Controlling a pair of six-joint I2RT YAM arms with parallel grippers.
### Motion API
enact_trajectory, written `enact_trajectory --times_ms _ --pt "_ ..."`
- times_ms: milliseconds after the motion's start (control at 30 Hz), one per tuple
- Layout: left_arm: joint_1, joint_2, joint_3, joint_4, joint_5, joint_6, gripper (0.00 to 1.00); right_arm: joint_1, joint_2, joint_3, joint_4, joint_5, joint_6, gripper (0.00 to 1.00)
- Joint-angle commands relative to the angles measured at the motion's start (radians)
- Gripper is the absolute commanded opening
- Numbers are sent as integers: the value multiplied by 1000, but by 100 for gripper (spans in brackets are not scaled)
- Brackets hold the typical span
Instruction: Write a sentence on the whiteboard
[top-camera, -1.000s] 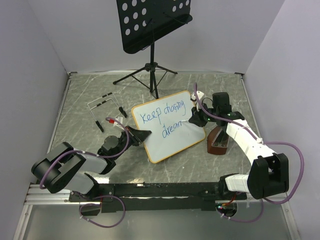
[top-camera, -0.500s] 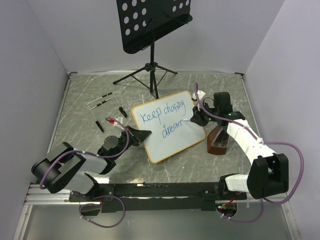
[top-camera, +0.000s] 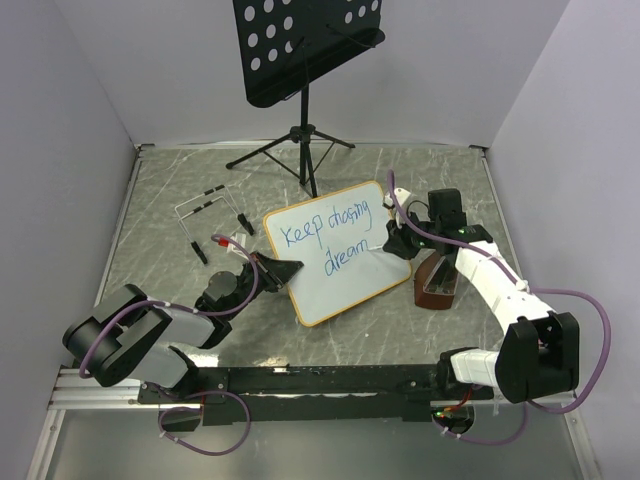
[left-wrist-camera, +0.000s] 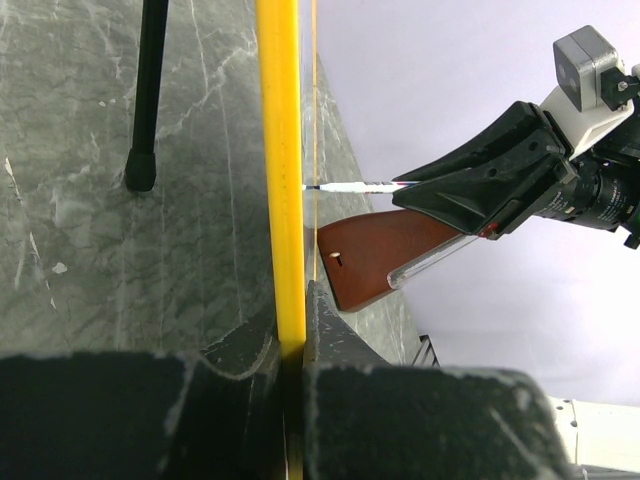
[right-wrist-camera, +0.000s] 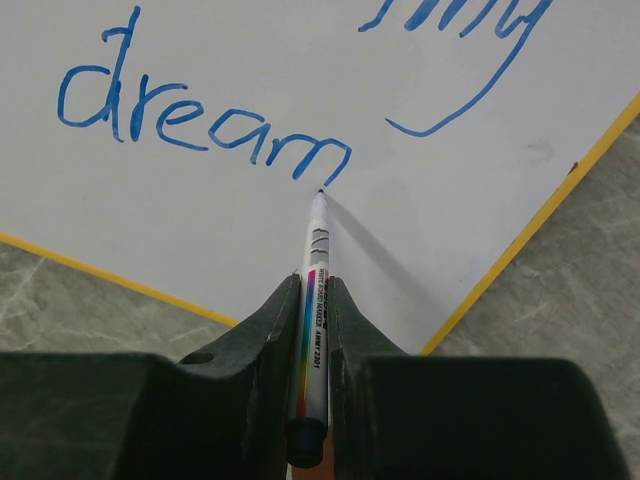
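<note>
The whiteboard (top-camera: 340, 275) is held tilted above the table, white with a yellow-orange frame. My left gripper (top-camera: 284, 270) is shut on its left edge; in the left wrist view the frame (left-wrist-camera: 281, 170) runs edge-on between the jaws of that gripper (left-wrist-camera: 292, 340). The sentence (top-camera: 325, 228) in blue reads "Keep chasing" above "dream" (right-wrist-camera: 200, 125). My right gripper (top-camera: 398, 241) is shut on a white marker (right-wrist-camera: 317, 290), held straight between the jaws of the gripper (right-wrist-camera: 312, 285). The marker's tip rests on the board just after the "m".
A black music stand (top-camera: 305, 45) on a tripod (top-camera: 300, 150) stands behind the board. A brown block (top-camera: 437, 282) lies right of the board under my right arm. A thin frame with black feet stands at the left.
My right gripper has moved slightly right with the marker, and the last letter of "dream" has been completed. The left gripper and the board have stayed put.
</note>
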Motion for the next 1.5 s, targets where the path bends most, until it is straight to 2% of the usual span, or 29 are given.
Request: enact_trajectory --times_ms 0,1467 --pt "-5 -14 11 109 30 38 1 -6 -28 -2 -3 -15 -13 0" --pt "-6 -25 8 98 28 47 1 -54 -17 30 56 -68 42 0"
